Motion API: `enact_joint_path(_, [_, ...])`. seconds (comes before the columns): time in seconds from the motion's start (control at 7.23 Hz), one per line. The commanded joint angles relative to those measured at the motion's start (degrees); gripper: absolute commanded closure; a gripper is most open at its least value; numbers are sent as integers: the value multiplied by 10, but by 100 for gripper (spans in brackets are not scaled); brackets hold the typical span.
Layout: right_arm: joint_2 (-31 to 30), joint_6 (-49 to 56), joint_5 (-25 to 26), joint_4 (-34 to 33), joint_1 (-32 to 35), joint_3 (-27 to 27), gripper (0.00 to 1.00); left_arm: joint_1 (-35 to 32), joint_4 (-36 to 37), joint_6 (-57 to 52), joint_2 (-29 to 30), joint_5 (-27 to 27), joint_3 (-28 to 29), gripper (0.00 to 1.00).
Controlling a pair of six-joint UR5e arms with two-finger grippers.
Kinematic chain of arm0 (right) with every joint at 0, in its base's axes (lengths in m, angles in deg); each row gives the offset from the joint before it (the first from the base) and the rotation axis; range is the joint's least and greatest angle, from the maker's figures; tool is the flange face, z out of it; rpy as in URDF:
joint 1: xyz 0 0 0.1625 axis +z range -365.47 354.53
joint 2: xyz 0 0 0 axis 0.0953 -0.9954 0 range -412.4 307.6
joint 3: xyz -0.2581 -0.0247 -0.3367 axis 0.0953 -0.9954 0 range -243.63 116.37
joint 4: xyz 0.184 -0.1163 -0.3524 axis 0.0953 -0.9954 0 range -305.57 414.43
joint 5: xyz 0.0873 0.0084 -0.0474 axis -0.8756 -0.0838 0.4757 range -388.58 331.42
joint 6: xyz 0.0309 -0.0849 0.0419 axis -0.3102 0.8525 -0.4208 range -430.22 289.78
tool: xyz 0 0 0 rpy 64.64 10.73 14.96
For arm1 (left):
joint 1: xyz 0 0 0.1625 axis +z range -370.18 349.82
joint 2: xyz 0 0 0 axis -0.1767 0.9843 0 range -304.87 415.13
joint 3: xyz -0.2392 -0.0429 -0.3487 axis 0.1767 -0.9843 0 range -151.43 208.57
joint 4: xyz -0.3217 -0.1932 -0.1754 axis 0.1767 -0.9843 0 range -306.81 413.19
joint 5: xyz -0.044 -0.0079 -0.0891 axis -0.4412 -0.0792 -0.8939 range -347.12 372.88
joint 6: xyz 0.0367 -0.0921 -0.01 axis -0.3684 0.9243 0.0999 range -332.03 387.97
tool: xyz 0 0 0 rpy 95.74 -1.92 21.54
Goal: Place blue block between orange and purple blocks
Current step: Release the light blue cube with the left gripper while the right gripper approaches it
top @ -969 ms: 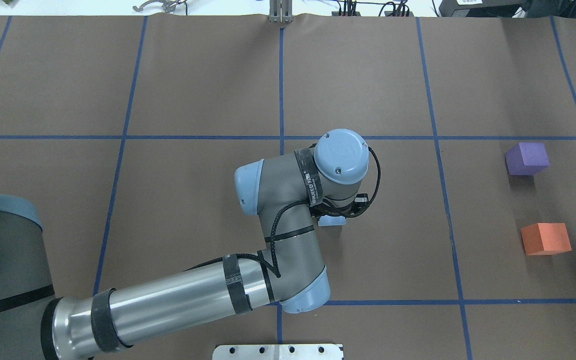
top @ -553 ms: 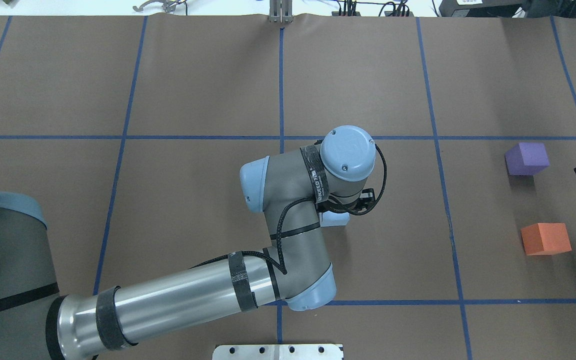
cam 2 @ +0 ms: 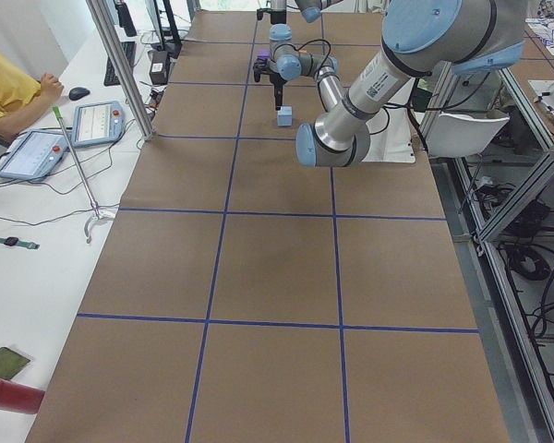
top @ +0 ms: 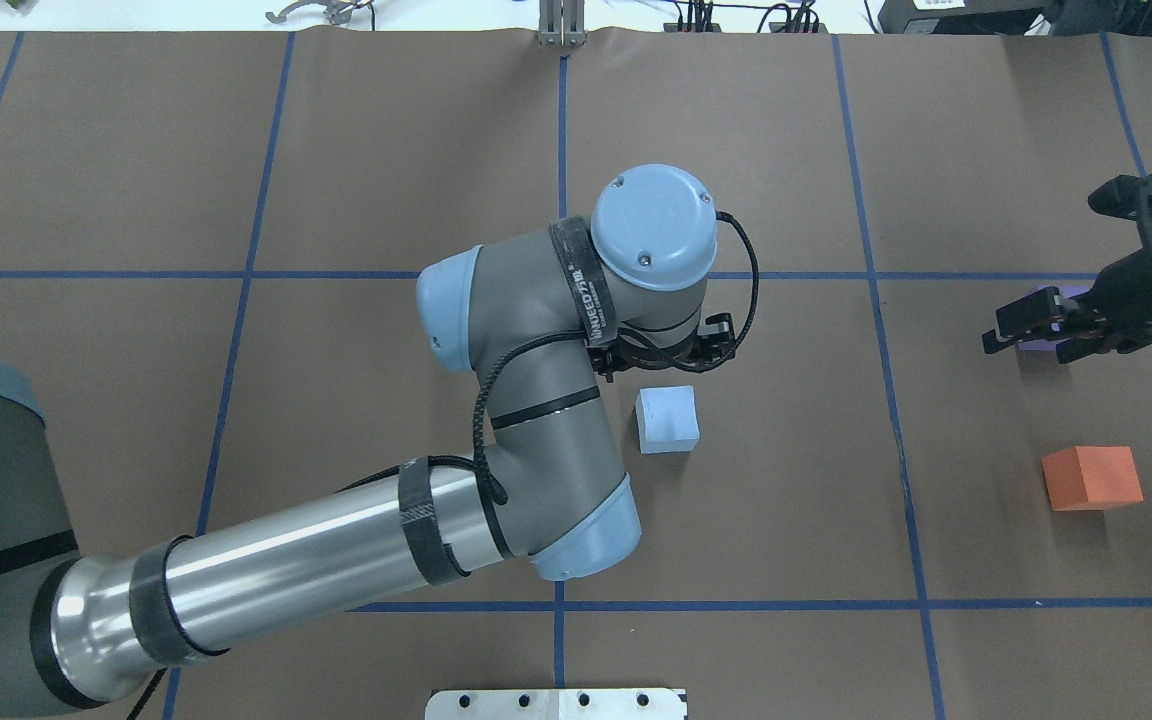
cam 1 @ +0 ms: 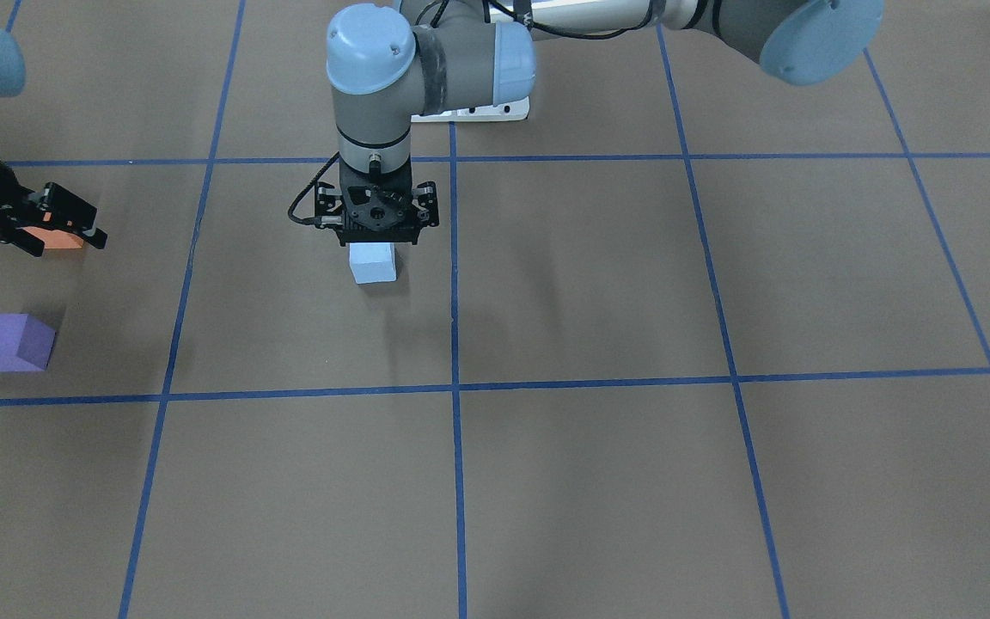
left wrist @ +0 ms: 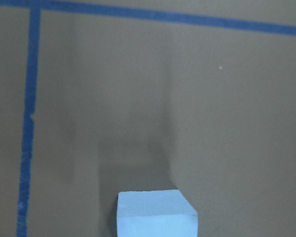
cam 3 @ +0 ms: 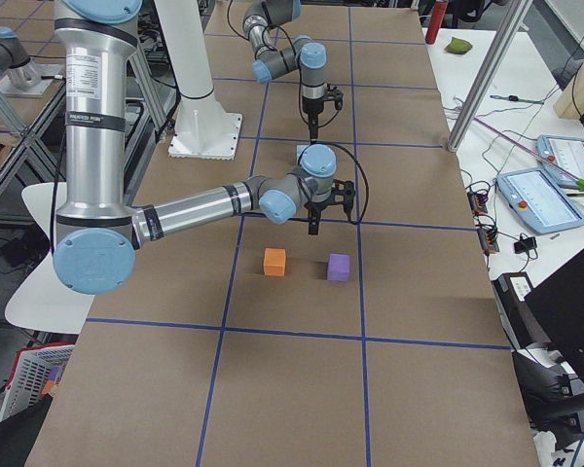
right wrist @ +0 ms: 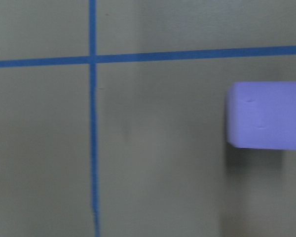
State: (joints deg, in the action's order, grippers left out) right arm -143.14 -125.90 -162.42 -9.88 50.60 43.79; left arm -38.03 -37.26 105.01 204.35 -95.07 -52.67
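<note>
The light blue block (top: 667,419) sits free on the brown table near its middle, and also shows in the front view (cam 1: 373,262) and the left wrist view (left wrist: 155,213). My left gripper (cam 1: 375,239) hangs open just above and behind it, not touching. The purple block (cam 1: 12,342) and the orange block (top: 1091,477) stand apart at the right side of the table. My right gripper (top: 1031,340) is open and empty, hovering over the purple block (right wrist: 266,114) and partly hiding it from overhead.
Blue tape lines (top: 876,300) divide the brown table into squares. A white mounting plate (top: 556,703) lies at the near edge. The left arm's elbow and forearm (top: 336,560) stretch over the near left part of the table.
My left gripper has let go of the blue block and drawn up and away from it, leaving it uncovered. My right gripper has come in from the right edge over the purple block.
</note>
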Motion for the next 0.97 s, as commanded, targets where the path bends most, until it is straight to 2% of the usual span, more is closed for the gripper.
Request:
enact_joint_path(0.0, [68, -125, 43, 5, -71, 1, 0, -60, 15, -21, -131, -50, -160, 0])
enact_joint_path(0.14, [92, -177, 86, 5, -115, 2, 0, -79, 15, -61, -213, -68, -237, 0])
enact_joint_path(0.28, [125, -223, 141, 3, -165, 1, 0, -91, 12, -88, -274, -70, -288, 0])
enact_joint_path(0.42, [156, -270, 189, -2, -212, -2, 0, -96, 12, -96, -296, -70, -305, 0])
enact_joint_path(0.69, [185, -281, 266, -8, -277, -17, 0, -96, 11, -91, -296, -69, -308, 0])
enact_joint_path(0.83, [197, -280, 272, -42, -287, -19, 0, -96, 11, -89, -298, -69, -311, 0])
